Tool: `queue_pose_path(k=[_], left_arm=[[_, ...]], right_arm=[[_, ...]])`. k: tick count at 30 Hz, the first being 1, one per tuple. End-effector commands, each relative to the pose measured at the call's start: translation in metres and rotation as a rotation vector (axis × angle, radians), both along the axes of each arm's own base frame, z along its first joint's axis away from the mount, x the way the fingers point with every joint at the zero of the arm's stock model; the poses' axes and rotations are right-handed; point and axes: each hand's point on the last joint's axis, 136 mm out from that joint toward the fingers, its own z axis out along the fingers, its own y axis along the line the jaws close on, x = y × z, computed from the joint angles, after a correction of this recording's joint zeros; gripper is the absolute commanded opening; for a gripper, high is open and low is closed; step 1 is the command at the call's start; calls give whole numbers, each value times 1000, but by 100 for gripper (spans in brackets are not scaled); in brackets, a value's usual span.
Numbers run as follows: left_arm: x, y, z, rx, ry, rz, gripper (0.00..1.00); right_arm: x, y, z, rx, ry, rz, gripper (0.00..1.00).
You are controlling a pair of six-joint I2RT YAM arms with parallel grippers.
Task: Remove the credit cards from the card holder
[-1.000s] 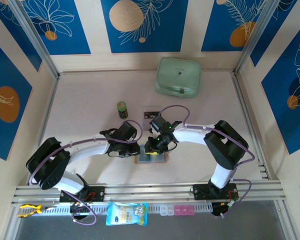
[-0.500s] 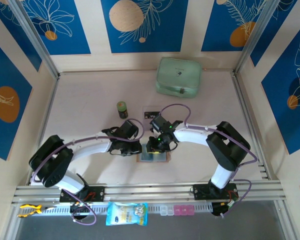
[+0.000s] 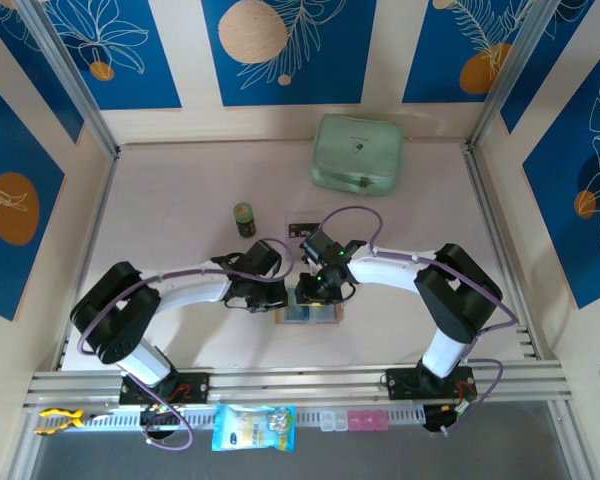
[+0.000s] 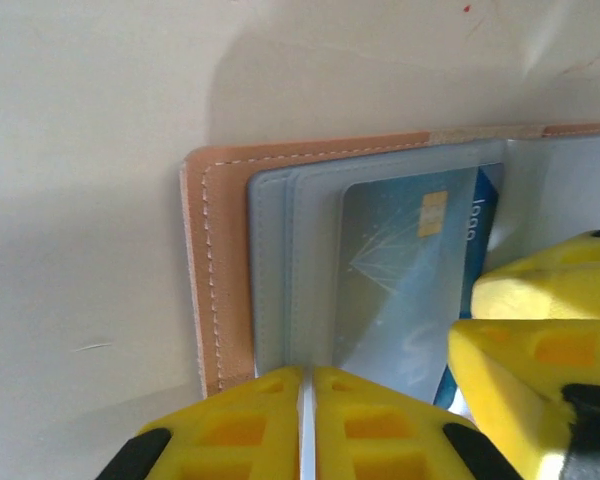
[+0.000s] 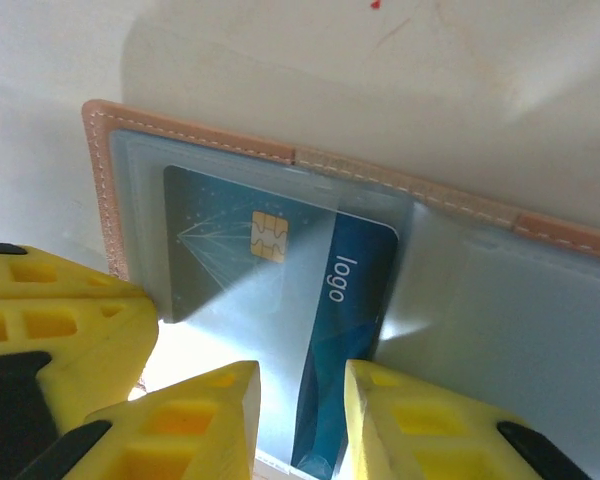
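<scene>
Pale table (image 3: 180, 240), closed on 3 sides by cream walls (image 3: 190, 70) with blue panels (image 3: 330, 70), white leaves, orange circles.

Left gripper (image 4: 307, 385) pinched closed, right gripper (image 5: 302, 378) slightly parted (both arms angled inward).

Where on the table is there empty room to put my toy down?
Bare table lies between the left rail and the little jar, and again between the green case and the right rail. The middle is crowded: the left gripper and right gripper meet over the wallet.
</scene>
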Motion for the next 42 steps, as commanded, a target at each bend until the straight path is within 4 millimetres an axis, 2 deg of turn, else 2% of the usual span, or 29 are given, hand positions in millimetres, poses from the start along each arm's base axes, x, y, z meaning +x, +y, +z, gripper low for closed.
queue_pose_path(k=[1, 5, 8, 14, 21, 25, 28, 37, 42], left_arm=[[0, 3, -5, 36, 28, -8, 9], [-6, 8, -15, 54, 59, 2, 8], [-7, 9, -14, 49, 56, 5, 8], [0, 8, 5, 46, 14, -2, 8], [7, -10, 28, -28, -25, -26, 8], [8, -22, 33, -56, -24, -49, 6], [6, -25, 27, -52, -7, -55, 4], [-2, -8, -4, 53, 43, -53, 0], [-4, -3, -10, 73, 51, -44, 0]], right_arm=[[0, -4, 9, -21, -23, 12, 29], [-1, -6, 8, -28, -20, 11, 29], [-1, -5, 12, -14, -21, 9, 29], [-2, -4, 23, 39, -18, -11, 29], [-3, -2, 27, 147, 33, -60, 28], [-4, -4, 24, 179, 59, -82, 27], [-5, -6, 18, 182, 80, -95, 27], [-4, -11, 2, 176, 110, -115, 24], [-5, -12, -4, 179, 122, -120, 24]])
